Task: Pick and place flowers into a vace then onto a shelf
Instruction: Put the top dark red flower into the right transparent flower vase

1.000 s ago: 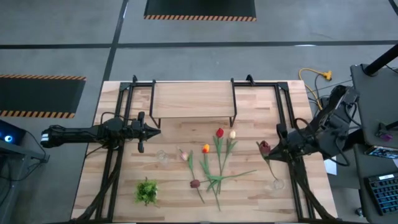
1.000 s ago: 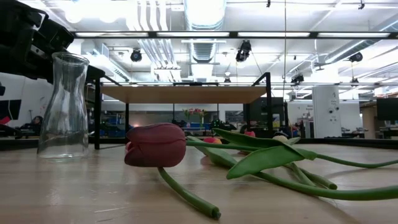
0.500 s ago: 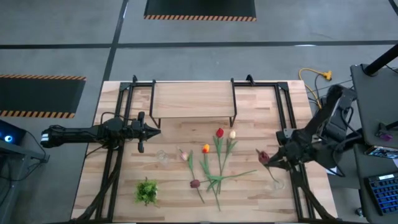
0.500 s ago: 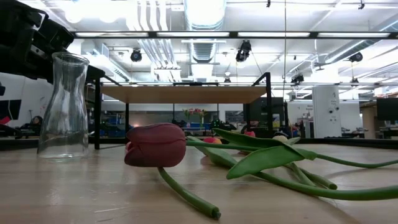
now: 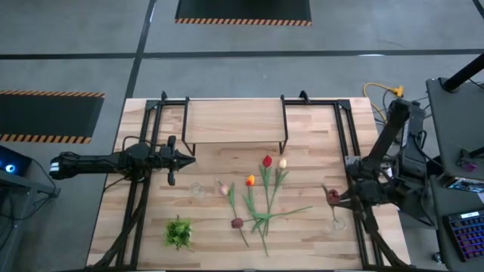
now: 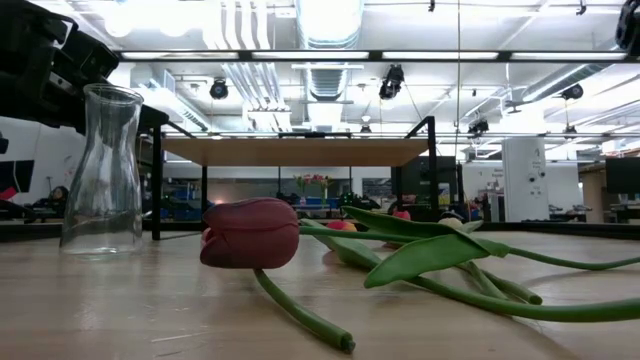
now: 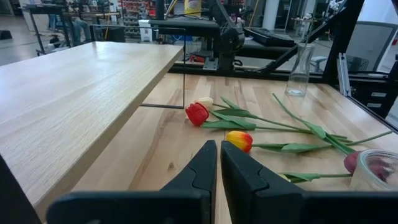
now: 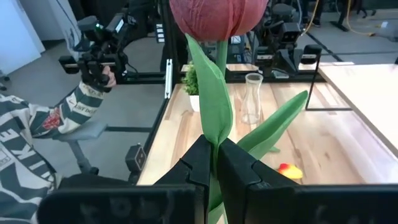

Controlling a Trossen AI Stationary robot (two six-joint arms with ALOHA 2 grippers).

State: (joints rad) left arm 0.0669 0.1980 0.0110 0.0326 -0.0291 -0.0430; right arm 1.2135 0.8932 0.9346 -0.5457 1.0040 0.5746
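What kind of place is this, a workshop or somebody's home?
Most likely a robotics lab or industrial hall: hazard-striped floor mats lie beyond the table, exposed ceiling ducts run overhead, and a person's sleeve shows beside the rig.

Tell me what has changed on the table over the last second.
The right claw, shut on the stem of a dark red tulip, has carried it toward the table's right front, closer to the clear vase there. The left claw stayed shut and parked by the shelf. The other tulips, the second vase and the leafy tuft lie as before.
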